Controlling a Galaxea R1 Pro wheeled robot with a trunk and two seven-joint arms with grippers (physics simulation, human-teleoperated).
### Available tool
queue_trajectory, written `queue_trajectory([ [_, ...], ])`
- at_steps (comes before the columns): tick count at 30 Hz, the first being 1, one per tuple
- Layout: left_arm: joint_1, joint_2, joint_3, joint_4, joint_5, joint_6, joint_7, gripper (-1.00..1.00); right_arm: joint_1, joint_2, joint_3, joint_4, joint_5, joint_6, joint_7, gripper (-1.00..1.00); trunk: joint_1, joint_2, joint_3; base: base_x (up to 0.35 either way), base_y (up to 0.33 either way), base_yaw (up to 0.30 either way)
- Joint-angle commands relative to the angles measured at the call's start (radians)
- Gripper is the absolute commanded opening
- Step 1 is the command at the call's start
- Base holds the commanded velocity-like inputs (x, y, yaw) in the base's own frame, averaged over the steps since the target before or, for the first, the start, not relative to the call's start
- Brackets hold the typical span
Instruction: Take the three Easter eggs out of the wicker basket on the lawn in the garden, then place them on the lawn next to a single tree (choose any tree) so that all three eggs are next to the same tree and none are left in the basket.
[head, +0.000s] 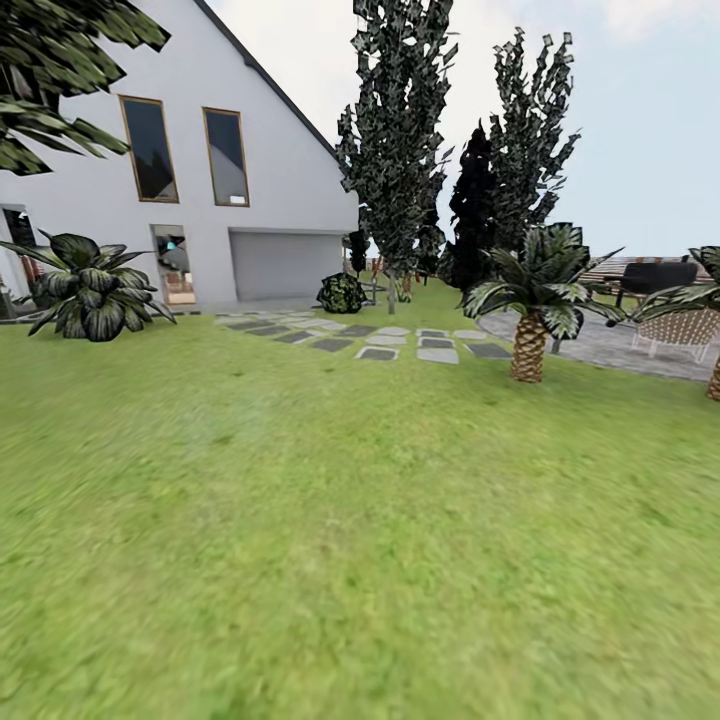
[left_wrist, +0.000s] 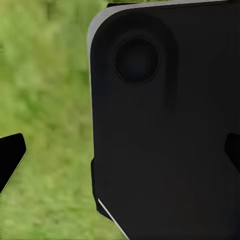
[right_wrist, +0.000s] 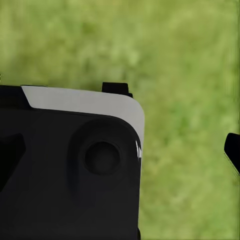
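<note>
The Easter eggs and the wicker basket are out of view. The lawn spreads wide and flat from my feet to the house. A tall leafy tree with a slim trunk stands far ahead, and a second tall tree stands right of it with a black conifer between them. My left gripper is open, its dark fingertips spread wide over grass and my own black body. My right gripper is open too, one fingertip over grass, nothing held.
A white house stands at the back left with a broad-leaved plant before it. Grey stepping stones cross the grass toward a round bush. A short palm and a paved patio with furniture lie at right.
</note>
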Motion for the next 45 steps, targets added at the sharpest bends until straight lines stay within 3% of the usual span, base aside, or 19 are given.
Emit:
queue_trajectory([
  [1, 0.001, 0.000, -0.001, -0.002, 0.000, 0.000, 0.000, 1.00, -0.001, 0.000, 0.006, 0.002, -0.001, -0.004, -0.001, 1.00, 0.001, 0.000, -0.001, 0.338, 0.000, 0.000],
  [45, 0.001, 0.000, -0.001, -0.002, 0.000, 0.000, 0.000, 1.00, -0.001, 0.000, 0.006, 0.002, -0.001, -0.004, -0.001, 1.00, 0.001, 0.000, -0.001, 0.338, 0.000, 0.000],
])
